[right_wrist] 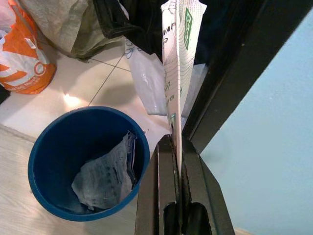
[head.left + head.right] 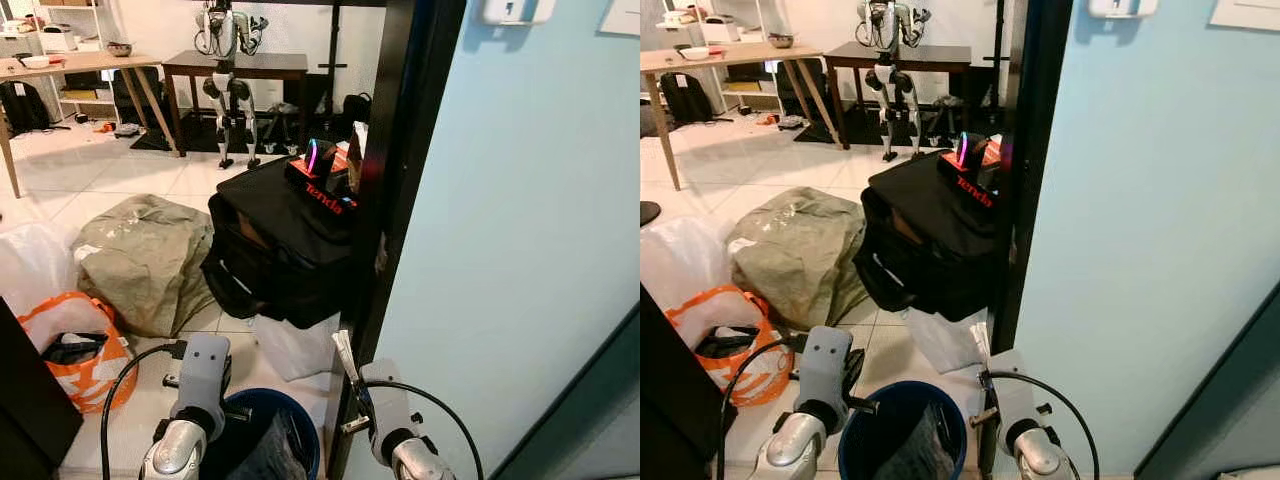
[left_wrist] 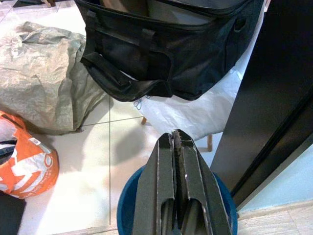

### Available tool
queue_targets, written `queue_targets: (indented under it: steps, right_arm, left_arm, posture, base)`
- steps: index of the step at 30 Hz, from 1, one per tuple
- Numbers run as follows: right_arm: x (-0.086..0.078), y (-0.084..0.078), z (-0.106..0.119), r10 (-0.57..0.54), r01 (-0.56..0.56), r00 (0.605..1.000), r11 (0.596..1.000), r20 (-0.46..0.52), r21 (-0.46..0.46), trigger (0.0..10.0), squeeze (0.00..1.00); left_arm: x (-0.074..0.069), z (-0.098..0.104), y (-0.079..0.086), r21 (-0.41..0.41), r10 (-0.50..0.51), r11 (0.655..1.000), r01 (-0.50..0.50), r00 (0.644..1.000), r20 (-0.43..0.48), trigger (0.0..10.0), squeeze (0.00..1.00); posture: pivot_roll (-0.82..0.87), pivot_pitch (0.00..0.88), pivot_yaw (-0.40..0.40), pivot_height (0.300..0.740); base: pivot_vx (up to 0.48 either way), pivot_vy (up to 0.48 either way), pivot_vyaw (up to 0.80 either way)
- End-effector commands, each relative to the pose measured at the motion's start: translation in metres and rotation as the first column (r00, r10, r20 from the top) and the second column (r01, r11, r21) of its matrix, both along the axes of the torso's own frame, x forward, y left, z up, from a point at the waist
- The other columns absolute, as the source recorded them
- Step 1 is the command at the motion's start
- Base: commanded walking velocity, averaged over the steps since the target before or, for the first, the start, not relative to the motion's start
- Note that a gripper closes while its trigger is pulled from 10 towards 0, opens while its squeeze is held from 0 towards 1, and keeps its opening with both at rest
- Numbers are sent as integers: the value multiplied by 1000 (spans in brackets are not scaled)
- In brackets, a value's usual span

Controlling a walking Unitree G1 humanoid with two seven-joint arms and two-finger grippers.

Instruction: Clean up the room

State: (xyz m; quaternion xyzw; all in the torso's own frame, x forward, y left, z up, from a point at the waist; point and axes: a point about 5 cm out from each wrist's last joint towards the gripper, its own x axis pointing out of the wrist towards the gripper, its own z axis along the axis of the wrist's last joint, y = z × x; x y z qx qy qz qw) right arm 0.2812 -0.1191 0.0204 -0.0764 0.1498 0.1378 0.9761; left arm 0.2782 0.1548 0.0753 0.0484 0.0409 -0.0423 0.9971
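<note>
Right wrist view — right gripper (image 1: 177, 142) clamped on white wrapper (image 1: 178, 58) beside blue bin (image 1: 44, 152); left gripper (image 3: 177, 139) closed, empty.

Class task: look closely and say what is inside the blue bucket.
Inside the blue bucket lies a crumpled grey printed wrapper, resting against the wall. Whatever is beneath it is covered and cannot be seen.

blue bin (image 1: 44, 161) mouth open | black bag (image 2: 280, 240), door frame (image 2: 400, 180) crowd far side
</note>
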Motion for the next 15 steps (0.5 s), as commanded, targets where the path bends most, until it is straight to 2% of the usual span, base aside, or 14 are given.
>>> queue_targets:
  steps: [1, 9, 13, 15]
  right_arm:
    - [-5, -1, -6, -5, 5, 1000, 1000, -29, -3, 10000, 0]
    - [-5, 0, -6, -5, 5, 1000, 1000, -31, 1, 10000, 0]
    - [-6, 1, -6, -7, 7, 1000, 1000, -30, 4, 10000, 0]
    - [-6, 1, -6, -9, 9, 1000, 1000, -30, 6, 10000, 0]
  left_arm:
    - [0, -5, 2, 24, 0, 1000, 1, 999, -32, 10000, 0]
    - [0, -5, 3, 28, -4, 1000, 5, 999, -34, 10000, 0]
    - [1, -5, 0, 62, -42, 997, 45, 998, -52, 10000, 0]
    - [0, -7, -1, 86, -61, 994, 67, 996, -70, 10000, 0]
  posture:
    - [68, 93, -19, 740]
    - [70, 93, -15, 740]
    - [72, 92, -11, 740]
    - [72, 91, -9, 740]
  base:
    - [0, 349, 0]
    - [0, 349, 0]
    - [0, 0, 0]
    - [0, -480, 0]
